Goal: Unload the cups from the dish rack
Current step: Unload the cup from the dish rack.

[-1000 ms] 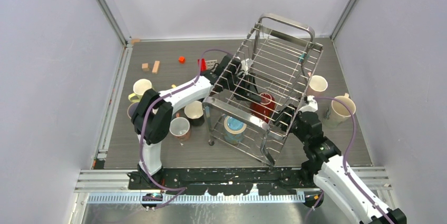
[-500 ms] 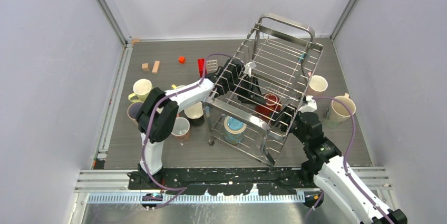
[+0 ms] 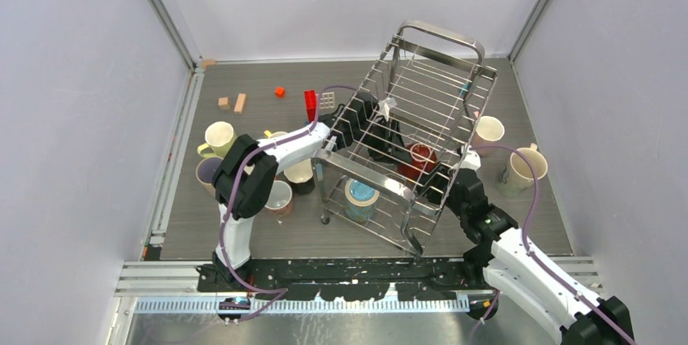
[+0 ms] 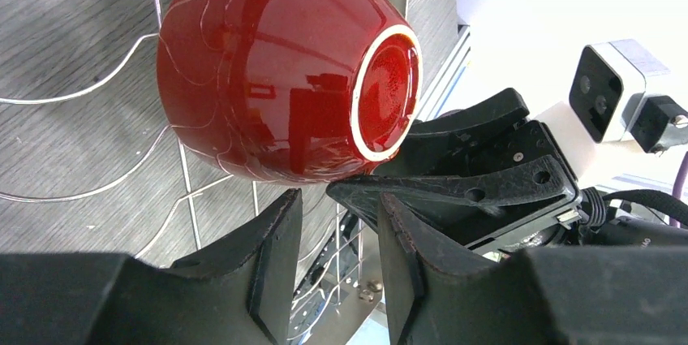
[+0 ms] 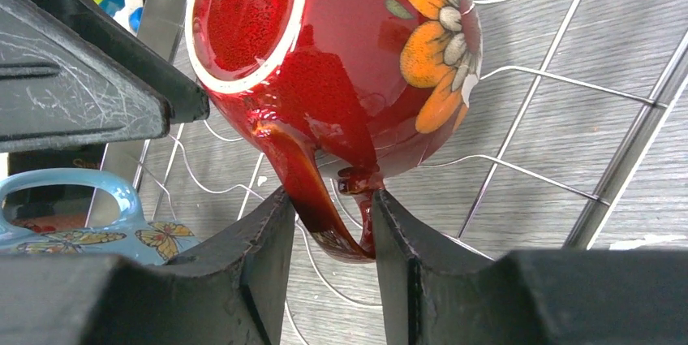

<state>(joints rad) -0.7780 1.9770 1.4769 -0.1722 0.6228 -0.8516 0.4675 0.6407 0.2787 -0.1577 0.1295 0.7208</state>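
You are mid-way through taking hold of one cup. The right gripper point(image 5: 331, 200) is closing on the handle of the red mug point(image 5: 365, 61), one finger on each side of the loop. The left gripper point(image 4: 337, 203) sits just below the mug's belly, fingers apart with nothing clamped between them. Its tips are close against one finger of the right gripper.

The mug is inside the dish rack point(image 3: 369, 176), low down toward the right side, lying tipped over on the wire floor. Its foot faces both wrist cameras. The light blue mug point(image 5: 49, 223) sits near it toward the rack's near end. Several other cups are already out on the table point(image 3: 268, 114), on both sides of the rack.

I judge the next move to be to finish closing the right gripper on the handle. Both arms crowd the same spot, so back the left gripper away first or the fingers may knock together. A handle grip will likely let the body swing, so raise it slowly and watch that it does not catch on the wires.

The mug is round-bellied and glossy dark red. It has a pale ring around a speckled red foot and an orange-and-white flower painted on one flank. The glaze looks slick, so the handle is the safer hold.
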